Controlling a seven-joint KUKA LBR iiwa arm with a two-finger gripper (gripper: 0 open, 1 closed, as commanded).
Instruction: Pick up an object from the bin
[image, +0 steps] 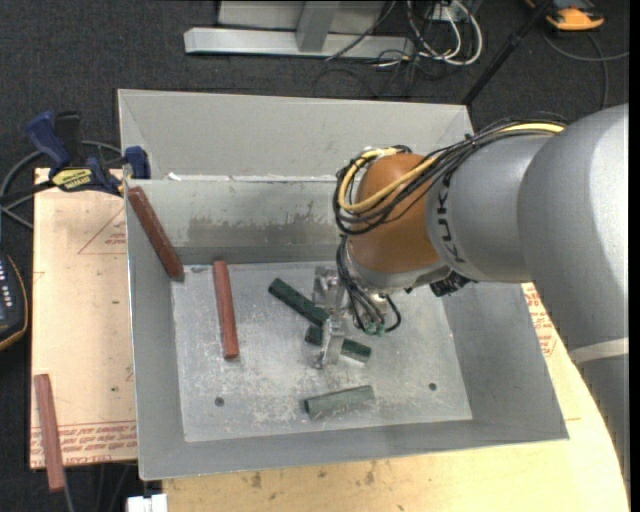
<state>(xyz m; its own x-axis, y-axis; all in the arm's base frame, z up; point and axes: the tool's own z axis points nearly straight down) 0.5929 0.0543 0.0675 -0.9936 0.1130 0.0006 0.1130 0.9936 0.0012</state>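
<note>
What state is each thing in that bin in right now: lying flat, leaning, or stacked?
dark green bars: crossed, lying on the floor.
pincer: down among those bars.
grey-green block: lying flat, apart.
right brown stick: lying flat.
left brown stick: leaning on the left wall.

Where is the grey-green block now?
In the camera view the grey-green block lies on the bin floor near its front edge, about midway across, just below the claw and the dark green bars, touching neither.
</note>
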